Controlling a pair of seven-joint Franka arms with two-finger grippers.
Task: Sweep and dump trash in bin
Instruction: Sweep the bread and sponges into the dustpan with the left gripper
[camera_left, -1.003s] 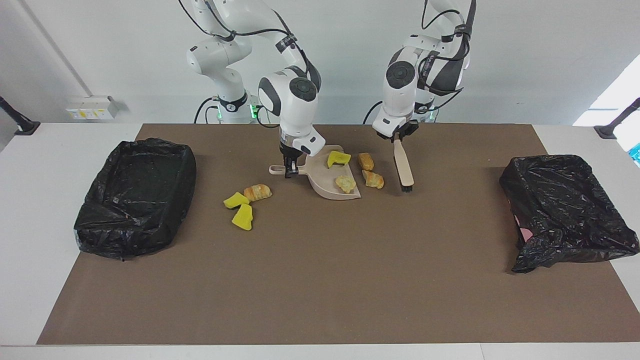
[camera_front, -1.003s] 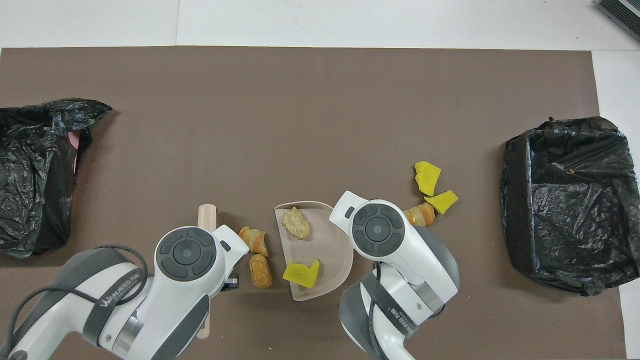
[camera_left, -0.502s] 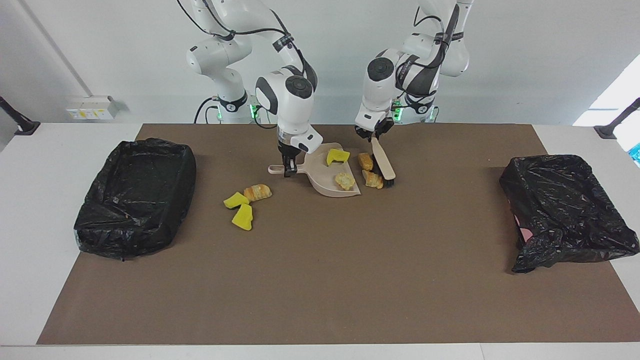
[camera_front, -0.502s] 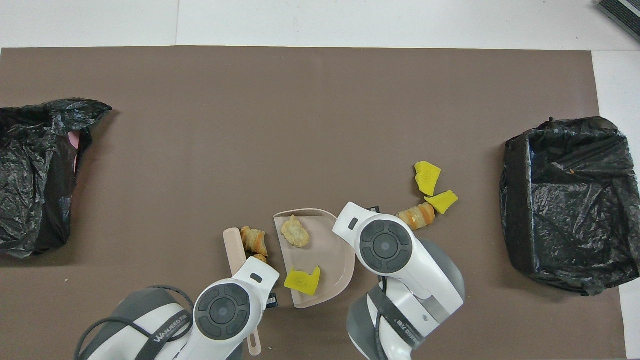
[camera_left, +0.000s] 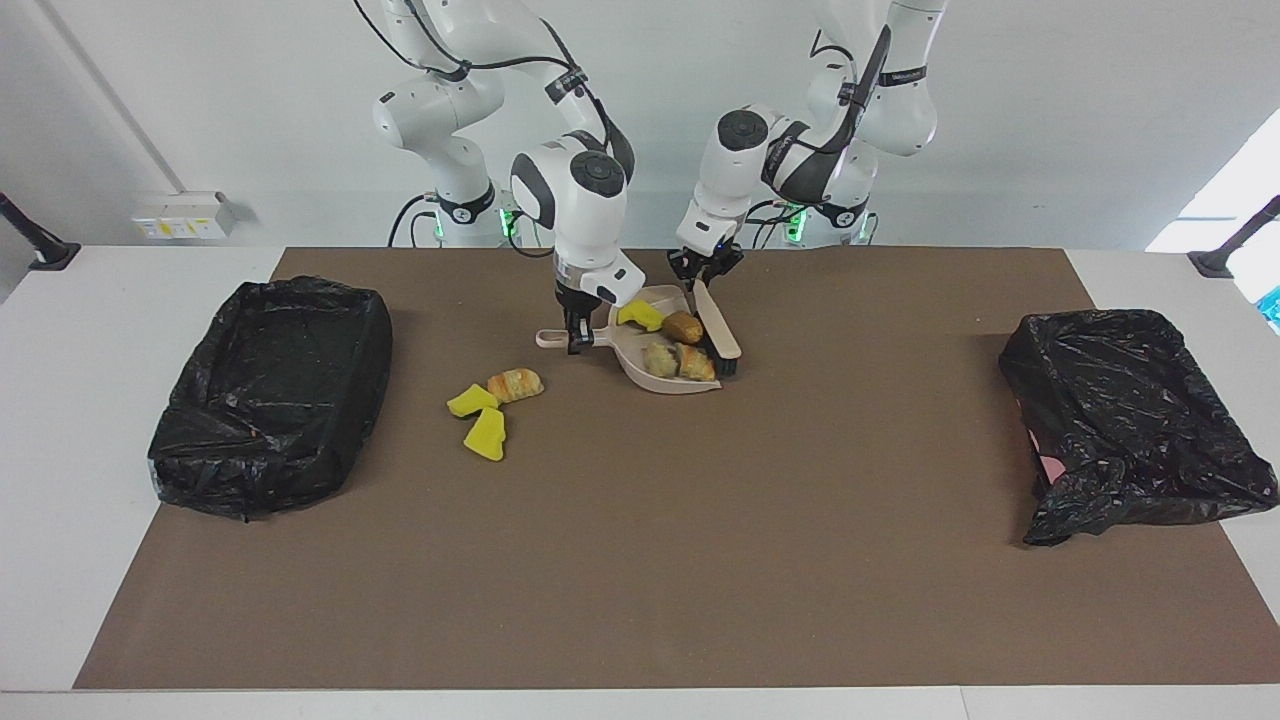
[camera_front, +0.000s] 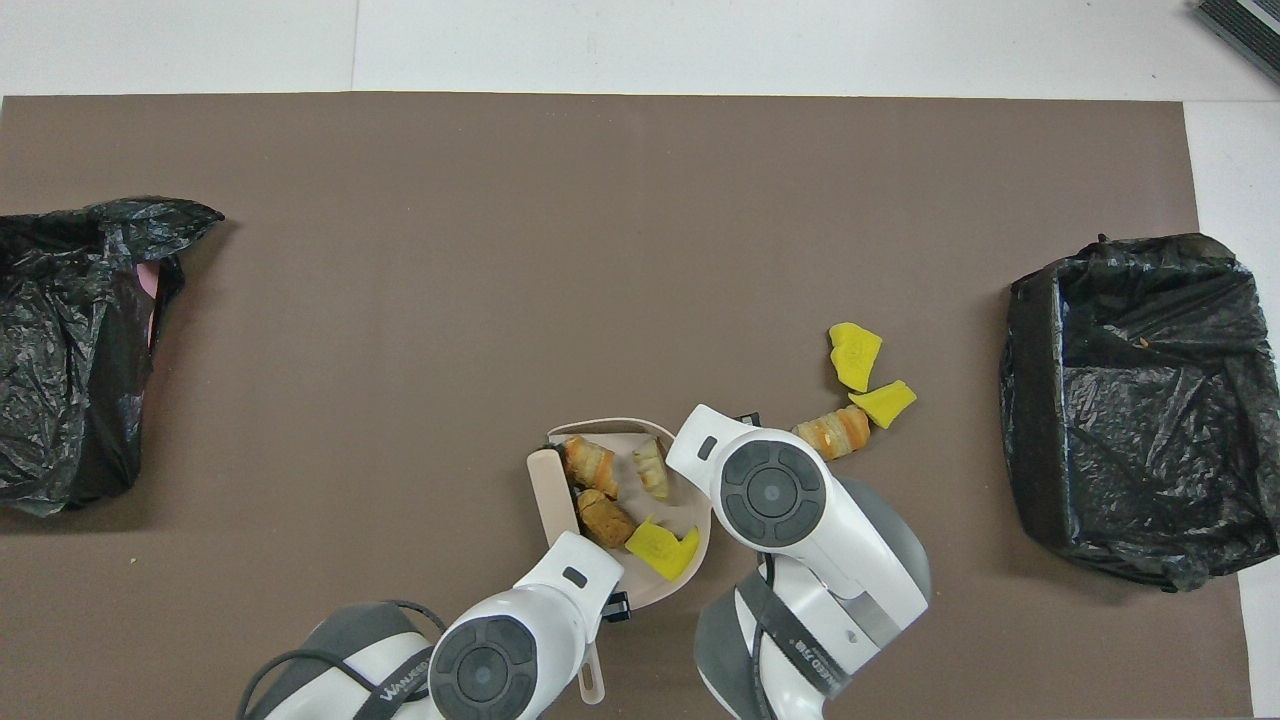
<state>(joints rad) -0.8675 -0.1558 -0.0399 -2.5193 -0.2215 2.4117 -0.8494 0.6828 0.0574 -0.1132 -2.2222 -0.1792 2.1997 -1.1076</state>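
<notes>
At the right arm's end of the white tabletop (camera_left: 70, 420) I see an open bin lined with a black plastic bag (camera_left: 270, 390), sitting on the brown mat (camera_left: 640, 560). Between it and the dustpan, three loose trash pieces lie on the mat: two bright yellow sponge wedges (camera_left: 472, 401) (camera_left: 485, 435) and a tan bread-like roll (camera_left: 515, 384), which touches the first wedge. My right hand (camera_left: 575, 342) is pinched on the handle of the beige plastic dustpan (camera_left: 630, 347). Four swept-up trash pieces lie in the pan: a yellow wedge (camera_left: 640, 316), a brown lump (camera_left: 683, 326), a beige lump (camera_left: 659, 358) and an orange lump (camera_left: 695, 362). My left hand (camera_left: 705, 275) grips the beige brush with black bristles (camera_left: 718, 328), whose bristles are at the pan's open edge. At the left arm's end lies a crumpled black bag (camera_left: 1130, 420).
</notes>
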